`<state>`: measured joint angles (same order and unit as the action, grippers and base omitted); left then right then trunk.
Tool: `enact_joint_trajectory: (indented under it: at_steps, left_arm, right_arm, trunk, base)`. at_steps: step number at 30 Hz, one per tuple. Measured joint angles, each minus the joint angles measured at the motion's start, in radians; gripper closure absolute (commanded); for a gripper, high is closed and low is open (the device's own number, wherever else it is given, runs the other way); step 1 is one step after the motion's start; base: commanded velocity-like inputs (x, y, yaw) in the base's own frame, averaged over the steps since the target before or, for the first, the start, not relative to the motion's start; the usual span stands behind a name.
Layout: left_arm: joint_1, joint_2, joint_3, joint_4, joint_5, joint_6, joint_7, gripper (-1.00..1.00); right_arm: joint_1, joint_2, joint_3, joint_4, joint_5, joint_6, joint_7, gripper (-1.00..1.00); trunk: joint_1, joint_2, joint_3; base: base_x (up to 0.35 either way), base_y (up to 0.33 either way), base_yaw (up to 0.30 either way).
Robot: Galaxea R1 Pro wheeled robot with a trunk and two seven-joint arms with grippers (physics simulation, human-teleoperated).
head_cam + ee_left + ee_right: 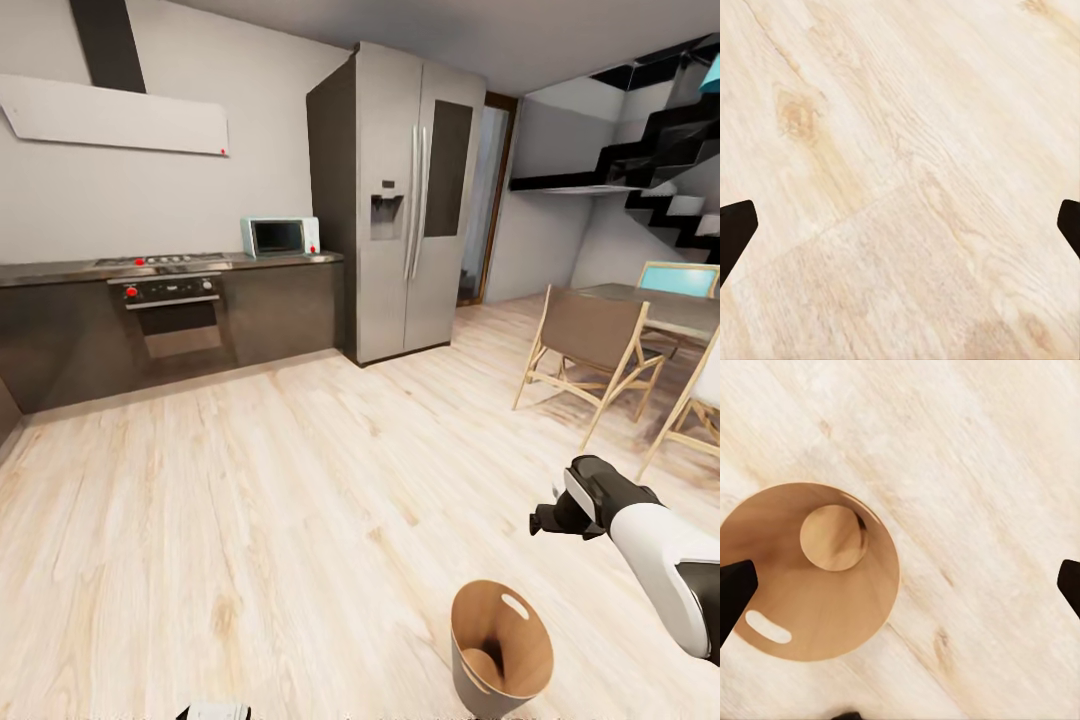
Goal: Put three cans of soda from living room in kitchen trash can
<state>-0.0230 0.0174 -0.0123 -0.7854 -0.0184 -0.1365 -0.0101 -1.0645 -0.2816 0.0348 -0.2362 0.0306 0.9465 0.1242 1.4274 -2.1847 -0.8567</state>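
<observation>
floor: pale wood | fridge: grey | oven | chairs

- Under me spreads a pale wood-plank floor, grain and knots plain beneath my left wrist.
- The tash can stands upright on the floor near me, grey outside, orange-brown within, a slot in its wall.
- Far along the floor's edge by the wall, dark kitchen cabinets and a steel fridge stand on it.
- Toward its right edge stand folding wooden chairs beside a table.
</observation>
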Motion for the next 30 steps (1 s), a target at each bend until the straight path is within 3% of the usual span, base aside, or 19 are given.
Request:
enact_joint_trajectory:
  at_steps: [26,30]
  left_arm:
    - [0.000,0.001,0.000,0.000,0.000,0.000,0.000,-1.00]
    - [0.000,0.001,0.000,0.000,0.000,0.000,0.000,-1.00]
  right_arm:
    - [0.001,-0.001,-0.001,0.000,0.000,-0.001,0.000,-1.00]
    - [0.001,-0.002,-0.001,0.001,0.000,-0.027,0.000,-1.00]
  trunk:
    - [0.100,-0.182,-0.081]
    - [0.115,-0.210,-0.094]
  base:
    - [0.000,0.000,0.000]
    - [0.000,0.000,0.000]
